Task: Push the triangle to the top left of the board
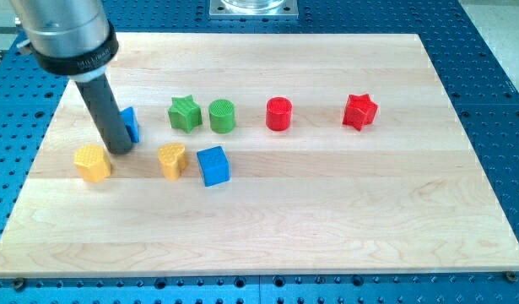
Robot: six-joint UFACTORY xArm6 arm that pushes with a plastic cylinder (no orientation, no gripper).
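My tip (120, 150) rests on the board at the view's left, at the end of the dark rod. A blue block (131, 123), the triangle, is partly hidden behind the rod, just right of it and touching or nearly touching it. A yellow hexagon-like block (92, 162) lies just left and below the tip. A yellow heart block (171, 160) lies to the tip's right.
A blue cube (213, 165) sits right of the yellow heart. A green star (184, 113), a green cylinder (222, 116), a red cylinder (278, 113) and a red star (359, 111) form a row across the middle. The wooden board (327, 219) lies on a blue perforated table.
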